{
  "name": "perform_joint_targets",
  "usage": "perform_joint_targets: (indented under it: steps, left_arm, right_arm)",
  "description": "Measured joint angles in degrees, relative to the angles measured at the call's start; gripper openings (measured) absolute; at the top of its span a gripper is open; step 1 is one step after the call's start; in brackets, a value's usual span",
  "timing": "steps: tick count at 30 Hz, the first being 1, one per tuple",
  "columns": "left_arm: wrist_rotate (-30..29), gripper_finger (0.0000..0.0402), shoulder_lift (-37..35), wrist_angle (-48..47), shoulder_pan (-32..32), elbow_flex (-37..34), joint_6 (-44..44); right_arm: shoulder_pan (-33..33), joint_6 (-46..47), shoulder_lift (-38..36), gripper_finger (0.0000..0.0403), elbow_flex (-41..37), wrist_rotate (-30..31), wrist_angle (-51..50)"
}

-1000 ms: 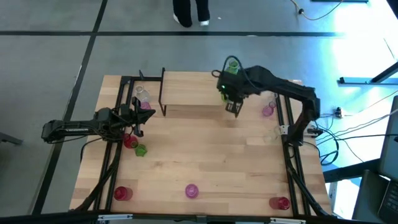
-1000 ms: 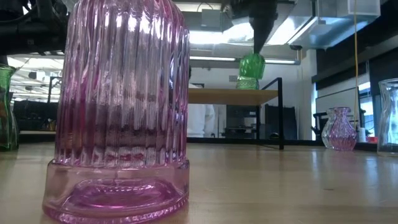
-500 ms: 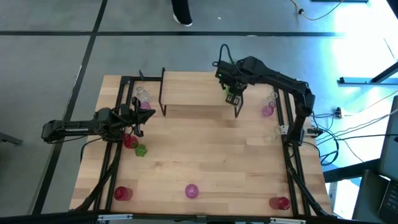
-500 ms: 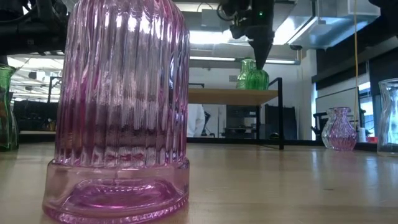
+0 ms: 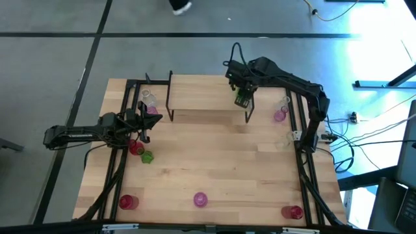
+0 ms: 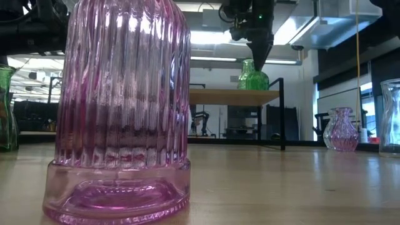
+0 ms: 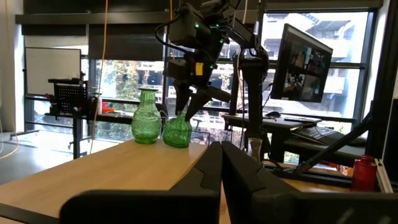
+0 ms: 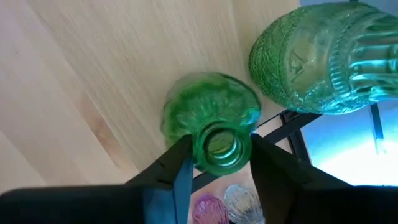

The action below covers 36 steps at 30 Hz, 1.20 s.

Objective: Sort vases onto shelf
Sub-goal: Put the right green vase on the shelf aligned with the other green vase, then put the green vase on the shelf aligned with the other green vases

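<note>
1. In the right wrist view we see the right gripper (image 8: 214, 163) straddling the neck of a squat green vase (image 8: 211, 121) with its fingers spread, a sliver of space on each side; we read it as let go, not clamping.
2. That vase stands upright, mouth up, at the right end of the shelf (image 5: 201, 97), beside a taller green vase (image 8: 323, 59).
3. The left wrist view shows both green vases side by side, necks vertical; its own left gripper (image 7: 221, 163) has its fingers pressed together, empty, at the table's left side.
4. From above, the arm hides the two green vases.
5. In the low view, a ribbed pink vase (image 6: 122, 106) fills the foreground, its top cut off.
</note>
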Motion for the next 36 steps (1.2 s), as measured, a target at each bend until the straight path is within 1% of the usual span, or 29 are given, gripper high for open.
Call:
perform_joint_targets:
  steps: [4, 8, 11, 14, 17, 20, 23, 25, 27, 30, 33, 36]
  left_arm:
    - [0.0, 0.0, 0.0, 0.0, 0.0, -0.02, 0.0]
    - [0.0, 0.0, 0.01, 0.0, -0.01, 0.0, 0.0]
    - [0.0, 0.0, 0.01, 0.0, 0.0, 0.0, 0.0]
    - [0.0, 0.0, 0.0, 0.0, 0.0, 0.0, 0.3]
    - [0.0, 0.0, 0.02, 0.0, -0.01, -0.01, 0.39]
    - [0.12, 0.0, 0.0, 0.0, 0.0, 0.0, 0.42]
    - [2.74, 0.0, 0.01, 0.0, -0.01, -0.02, 0.43]
    - [3.26, 0.0, 0.02, 0.42, -0.02, 0.0, 0.73]
    - [2.68, 0.0, 0.02, 2.94, 0.0, 0.0, 0.05]
    - [2.64, 0.0008, 0.0, 4.7, 0.0, 0.02, -1.31]
    - [2.64, 0.0038, 0.72, 2.22, -0.01, 1.34, -1.5]
    - [2.73, 0.0081, 3.15, -3.42, -0.02, 4.55, -1.57]
  right_arm:
    - [0.04, -0.08, 0.02, 0.0158, 0.0, 3.35, 1.05]
    - [0.06, -1.1, 0.02, 0.0162, 0.0, 5.56, 1.14]
    - [0.4, -1.2, -0.43, 0.0163, 0.0, 5.7, 1.14]
    - [2.16, -1.2, -2.13, 0.0163, 0.0, 5.58, 1.11]
    - [5.25, 0.09, -4.45, 0.0163, 0.0, 5.42, 1.11]
    - [9.78, 1.8, -6.89, 0.0163, 0.0, 4.43, 1.19]
    - [16.32, 3.02, -9.23, 0.0163, -0.02, 3.07, 3.37]
    - [21.37, 2.73, -10.92, 0.0163, -1.46, 2.99, 6.93]
    - [26.27, 1.33, -12.8, 0.0163, -4.32, 3.61, 11.33]
    - [32.47, -0.2, -16.39, 0.0163, -11.49, 3.79, 20.19]
    - [37.02, -1.59, -20.8, 0.0163, -22.31, 3.58, 29.83]
    - [39.67, -1.8, -25.47, 0.0163, -34.95, 2.64, 41.35]
